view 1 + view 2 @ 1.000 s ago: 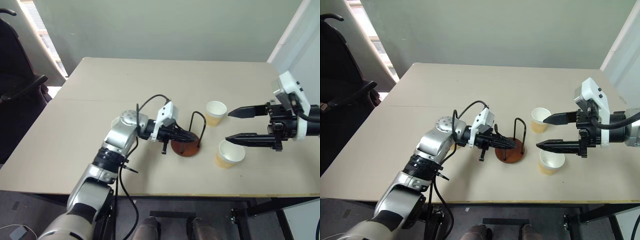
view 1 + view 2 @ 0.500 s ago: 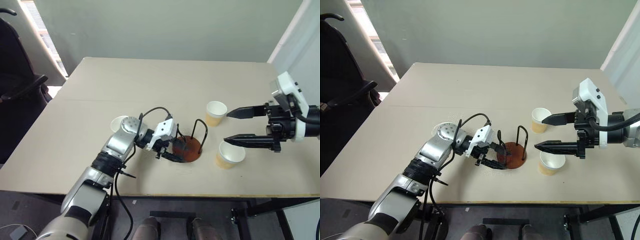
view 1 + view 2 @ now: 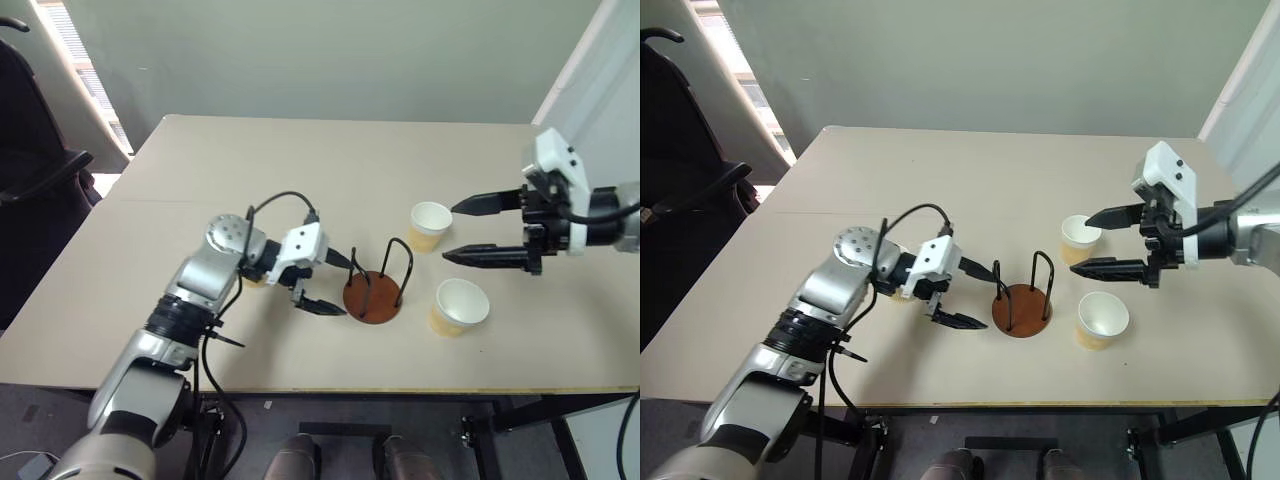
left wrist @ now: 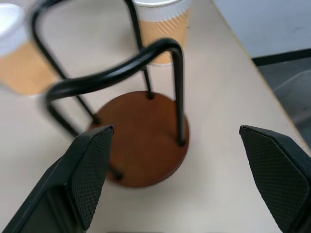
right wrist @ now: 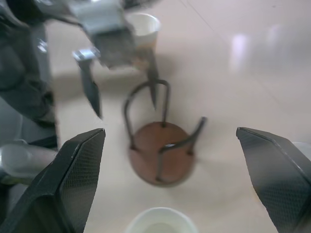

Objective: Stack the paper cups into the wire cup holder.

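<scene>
Holder: the wire cup holder stands empty near the front of the table, brown base flat, both wire loops upright.
Cups: two paper cups sit to its right, one farther back, one nearer the front edge. A third cup stands behind my left wrist, mostly hidden in the head views.
Left gripper: my left gripper is spread wide and holds nothing, just left of the holder, one finger tip close to the near loop.
Right gripper: my right gripper is wide open and empty, hovering just right of the back cup.
Step, as I judge it: take the back cup.
Doing it well: I would bracket the wall below the rim, squeeze lightly so the paper keeps its shape, lift straight, and lower it upright between the loops.
Risk: a finger catching a wire would tip the light holder.
</scene>
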Controlling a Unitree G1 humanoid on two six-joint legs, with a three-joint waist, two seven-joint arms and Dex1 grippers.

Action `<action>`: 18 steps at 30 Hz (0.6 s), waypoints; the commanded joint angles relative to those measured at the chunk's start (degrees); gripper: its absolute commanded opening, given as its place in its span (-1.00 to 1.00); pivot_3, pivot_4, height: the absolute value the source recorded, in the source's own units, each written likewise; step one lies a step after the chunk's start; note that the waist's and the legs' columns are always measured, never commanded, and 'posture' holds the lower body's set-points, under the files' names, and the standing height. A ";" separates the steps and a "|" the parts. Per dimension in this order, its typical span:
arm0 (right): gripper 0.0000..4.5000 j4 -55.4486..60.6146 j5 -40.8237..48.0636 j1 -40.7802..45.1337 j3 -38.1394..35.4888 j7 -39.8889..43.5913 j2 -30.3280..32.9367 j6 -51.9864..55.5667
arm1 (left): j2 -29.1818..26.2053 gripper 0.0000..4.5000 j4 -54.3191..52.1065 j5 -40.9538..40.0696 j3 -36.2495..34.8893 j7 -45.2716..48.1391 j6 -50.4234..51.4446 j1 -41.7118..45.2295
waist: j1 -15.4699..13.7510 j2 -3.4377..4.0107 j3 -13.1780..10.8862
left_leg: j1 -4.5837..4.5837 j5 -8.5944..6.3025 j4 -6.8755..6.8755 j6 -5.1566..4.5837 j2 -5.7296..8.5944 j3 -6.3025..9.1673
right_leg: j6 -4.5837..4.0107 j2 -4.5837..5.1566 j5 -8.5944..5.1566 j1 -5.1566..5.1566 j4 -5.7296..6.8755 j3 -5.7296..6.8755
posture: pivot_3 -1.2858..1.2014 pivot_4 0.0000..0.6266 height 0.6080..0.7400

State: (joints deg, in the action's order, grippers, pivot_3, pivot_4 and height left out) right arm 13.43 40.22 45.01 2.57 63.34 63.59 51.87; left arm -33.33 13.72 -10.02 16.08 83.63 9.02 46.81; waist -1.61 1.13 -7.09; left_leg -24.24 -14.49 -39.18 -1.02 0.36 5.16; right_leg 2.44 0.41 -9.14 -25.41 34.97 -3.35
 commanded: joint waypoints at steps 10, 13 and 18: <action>1.00 -29.89 -29.25 15.51 17.90 6.84 -10.98 -23.45 | -7.96 0.99 -5.95 -9.05 -10.59 0.41 7.82 2.98 | 0.55 0.02 0.01 | -0.04 -0.01 0.13 -0.01 -0.06 0.05 | -0.20 -0.02 0.10 -0.22 0.05 0.05 | 0.03 -0.52 1.00; 1.00 -36.68 -34.20 17.67 20.01 8.26 -13.85 -28.46 | -10.01 0.99 -7.72 -12.85 -13.40 0.32 12.82 1.34 | 0.69 0.02 0.01 | -0.08 0.01 0.17 0.02 -0.06 0.05 | -0.24 -0.02 0.08 -0.28 0.05 0.06 | 0.03 -0.52 1.00; 1.00 -48.02 -41.14 21.52 21.73 9.31 -18.65 -35.49 | -12.27 0.99 -10.51 -19.69 -18.45 -0.92 20.79 -1.52 | 0.90 0.03 0.01 | -0.13 0.04 0.23 0.07 -0.08 0.05 | -0.35 -0.02 0.02 -0.39 0.08 0.08 | 0.03 -0.52 1.00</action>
State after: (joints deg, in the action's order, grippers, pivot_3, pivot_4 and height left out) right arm -32.79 1.17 64.13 24.17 72.14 44.98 18.97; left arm -44.48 5.65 -27.27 0.24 83.19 28.07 45.33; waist -0.71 1.16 -7.08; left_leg -24.42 -14.44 -38.95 -0.92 0.28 5.22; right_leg 2.07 0.38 -9.13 -25.84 35.06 -3.27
